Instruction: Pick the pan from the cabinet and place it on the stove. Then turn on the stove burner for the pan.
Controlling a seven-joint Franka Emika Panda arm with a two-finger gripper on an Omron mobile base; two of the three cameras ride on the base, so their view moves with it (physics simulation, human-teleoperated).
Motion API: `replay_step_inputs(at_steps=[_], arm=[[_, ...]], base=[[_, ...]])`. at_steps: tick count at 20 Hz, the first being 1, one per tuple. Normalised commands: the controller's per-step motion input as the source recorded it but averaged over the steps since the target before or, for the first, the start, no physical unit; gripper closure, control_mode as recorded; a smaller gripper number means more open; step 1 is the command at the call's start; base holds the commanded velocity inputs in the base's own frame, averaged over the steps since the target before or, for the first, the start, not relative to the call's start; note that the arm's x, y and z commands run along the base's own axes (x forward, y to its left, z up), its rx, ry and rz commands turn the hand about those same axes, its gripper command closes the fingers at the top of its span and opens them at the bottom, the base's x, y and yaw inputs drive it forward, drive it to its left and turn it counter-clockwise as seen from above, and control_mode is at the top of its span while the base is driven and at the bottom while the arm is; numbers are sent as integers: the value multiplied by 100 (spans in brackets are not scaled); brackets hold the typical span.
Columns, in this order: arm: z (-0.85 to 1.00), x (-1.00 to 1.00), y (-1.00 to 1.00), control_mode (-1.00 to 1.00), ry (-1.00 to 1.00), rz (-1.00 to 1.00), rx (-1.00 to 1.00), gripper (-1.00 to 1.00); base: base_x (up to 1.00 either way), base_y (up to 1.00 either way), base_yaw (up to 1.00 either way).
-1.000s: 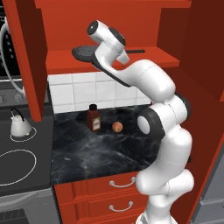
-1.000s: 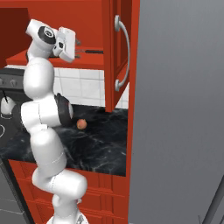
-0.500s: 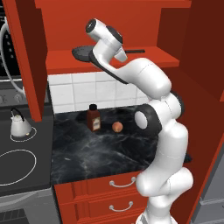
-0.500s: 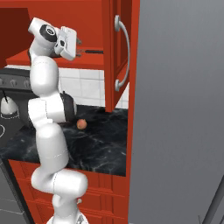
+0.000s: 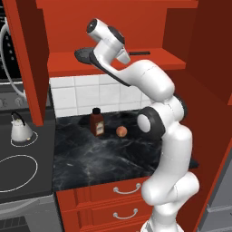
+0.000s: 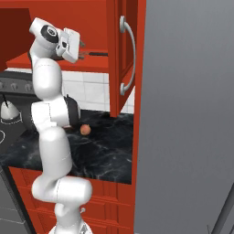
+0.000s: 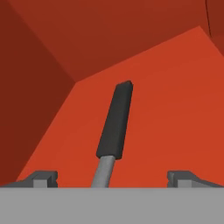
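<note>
The pan (image 5: 86,55) sits on the cabinet (image 5: 149,63) shelf; the claw (image 7: 111,178) stands wide astride its handle (image 7: 116,124) — closing off-centre could tip it off the shelf.

Surfaces you had in frame: painted wood, dark stone, glass and matt plastic.

At the upper centre of the left base view, the cabinet (image 5: 113,61) looked like smooth, matt red painted wood. You saw the pan (image 5: 86,54) as dull black, its handle (image 7: 116,120) matt black plastic on a bare grey metal stem in the hand view. Lower down, the counter (image 5: 108,156) read as polished black marble with pale veins, the tiles (image 5: 90,93) behind it glossy white. At the lower left the stove (image 5: 18,170) was smooth dark glass, and the kettle (image 5: 20,129) shiny white. The cabinet's door handle (image 6: 130,59) looked brushed metal.
</note>
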Motion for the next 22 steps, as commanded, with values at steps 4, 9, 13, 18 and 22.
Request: replay_step_inputs(at_steps=[4, 9, 13, 18, 22], arm=[[-7, 6, 0, -100, 1, 0, 0, -100], [-11, 13, 0, -100, 2, 0, 0, -100], [-11, 17, 0, -100, 1, 0, 0, -100], [-8, 19, 0, -100, 0, 0, 0, -100], [-10, 21, 0, -100, 0, 0, 0, -100]], base=[[0, 0, 0], [0, 0, 0], [0, 0, 0], [0, 0, 0], [0, 0, 0]])
